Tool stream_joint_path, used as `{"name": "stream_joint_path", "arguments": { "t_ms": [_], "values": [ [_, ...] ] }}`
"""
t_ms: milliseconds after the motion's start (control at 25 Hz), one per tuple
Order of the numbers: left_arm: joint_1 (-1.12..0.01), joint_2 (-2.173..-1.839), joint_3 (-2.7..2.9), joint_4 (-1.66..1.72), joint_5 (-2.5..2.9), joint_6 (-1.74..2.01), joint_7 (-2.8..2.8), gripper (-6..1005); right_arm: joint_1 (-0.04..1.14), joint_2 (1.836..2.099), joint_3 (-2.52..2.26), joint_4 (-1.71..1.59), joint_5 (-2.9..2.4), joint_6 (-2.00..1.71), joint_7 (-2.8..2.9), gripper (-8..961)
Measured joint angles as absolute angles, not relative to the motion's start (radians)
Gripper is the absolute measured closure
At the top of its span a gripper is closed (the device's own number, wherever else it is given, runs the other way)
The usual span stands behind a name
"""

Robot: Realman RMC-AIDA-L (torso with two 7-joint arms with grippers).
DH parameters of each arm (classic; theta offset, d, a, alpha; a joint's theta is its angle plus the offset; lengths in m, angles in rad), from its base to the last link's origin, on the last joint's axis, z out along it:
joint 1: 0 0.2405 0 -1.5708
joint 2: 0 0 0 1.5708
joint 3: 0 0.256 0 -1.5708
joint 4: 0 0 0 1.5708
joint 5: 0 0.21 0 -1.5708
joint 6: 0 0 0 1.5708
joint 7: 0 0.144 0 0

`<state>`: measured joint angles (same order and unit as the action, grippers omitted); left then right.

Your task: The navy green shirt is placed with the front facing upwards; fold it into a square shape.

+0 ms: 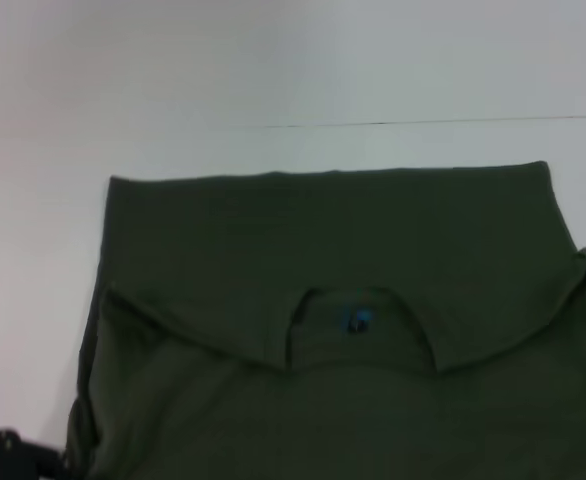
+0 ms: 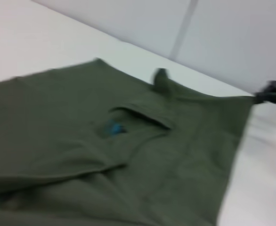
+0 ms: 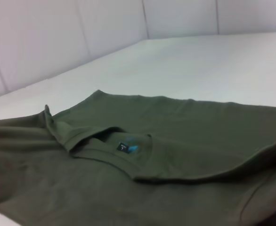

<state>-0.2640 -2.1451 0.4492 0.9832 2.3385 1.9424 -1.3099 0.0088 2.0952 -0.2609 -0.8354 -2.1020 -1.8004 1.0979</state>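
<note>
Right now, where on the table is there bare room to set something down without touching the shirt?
The white table is bare beyond the navy green shirt's far folded edge, and in a strip off its left side, above the left gripper at the near corner. The near middle and right are crowded: shirt reaches the view's edge there.

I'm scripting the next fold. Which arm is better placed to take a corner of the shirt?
Probably the right: the right gripper sits at the navy green shirt's corner, the cloth drawn to a point toward it. The left gripper already holds the shirt's near left corner.
</note>
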Motion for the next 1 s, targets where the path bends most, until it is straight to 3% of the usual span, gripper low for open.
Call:
{"name": "stream_joint_path", "arguments": {
  "t_ms": [240, 600, 1000],
  "values": [
    [-0.253, -2.14, 0.432, 1.029, 2.418, 2.054, -1.316, 944, 0.014, 2.089, -0.176, -0.874, -2.205, -1.891, 1.098, 950],
    [-0.349, -2.08, 0.26, 0.948, 2.416, 2.046, -1.552, 943, 0.109, 2.075, -0.112, -0.94, -2.224, -1.894, 1.339, 950],
    [-0.444, -2.05, 0.071, 0.85, 2.397, 1.936, -1.733, 943, 0.317, 2.023, -0.059, -0.951, -2.213, -1.856, 1.623, 951]
  ]
}}
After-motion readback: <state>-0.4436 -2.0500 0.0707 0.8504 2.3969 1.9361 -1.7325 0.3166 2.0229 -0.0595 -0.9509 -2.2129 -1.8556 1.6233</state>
